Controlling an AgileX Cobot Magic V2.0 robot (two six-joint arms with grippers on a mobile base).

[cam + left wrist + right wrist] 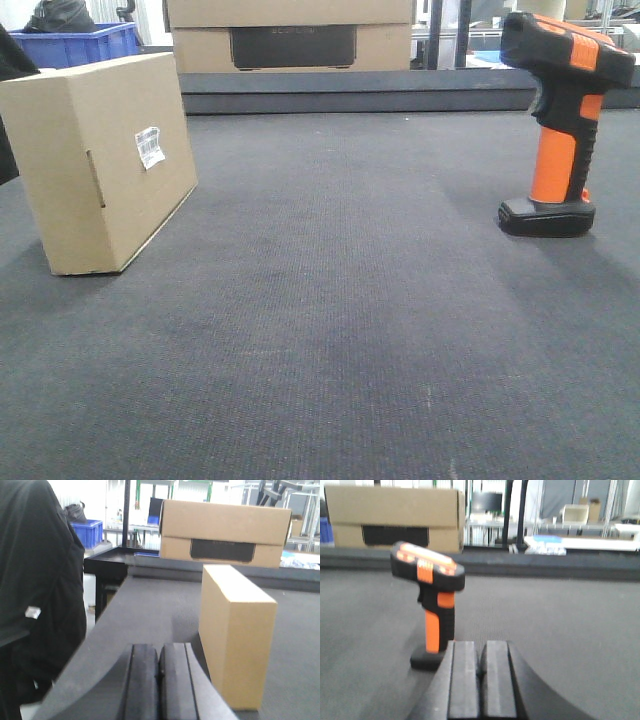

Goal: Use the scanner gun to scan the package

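While my left gripper (pixel 159 682) and right gripper (pixel 481 682) sit closed on nothing, I'd take the scanner (pixel 431 605) by its orange handle — looks rigid, light, top-heavy.

left hand (pixel 159 656) closed, right hand (pixel 481 654) closed

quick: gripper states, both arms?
Left gripper: closed, empty; package stands ahead, untouched.
Right gripper: closed, empty; scanner gun stands ahead, untouched.

On the table (pixel 330 340) — package (pixel 100 165) left, scanner gun (pixel 562 130) right, wider box (pixel 385 48) behind
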